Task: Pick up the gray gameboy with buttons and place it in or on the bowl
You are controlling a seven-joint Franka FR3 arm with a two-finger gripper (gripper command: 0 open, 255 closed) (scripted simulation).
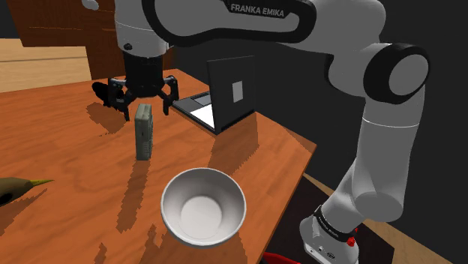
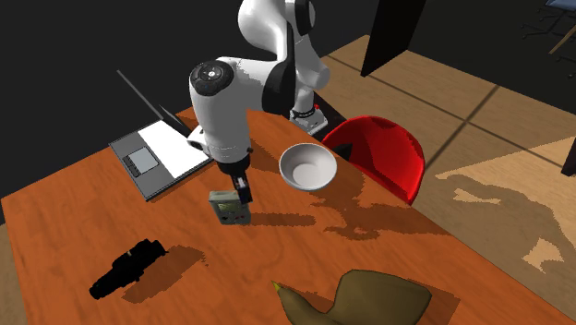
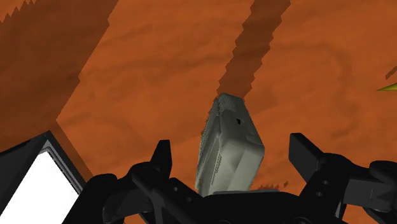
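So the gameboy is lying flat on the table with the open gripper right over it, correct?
Not quite. The gameboy is not lying flat: it stands upright on its end on the table, as the shoulder view shows. The rest holds: the gripper is open and right over it.

A reddish-brown wooden table (image 2: pixel 277 254) spreads across the scene, crossed by jagged shadows. A red chair (image 2: pixel 383 152) stands against its edge. The floor (image 2: pixel 443 92) is tan boards with dark seams and paler lit patches. A dark wall (image 2: pixel 55 65) rises behind the table, and a brown wooden cabinet (image 1: pixel 60 26) stands beyond it.
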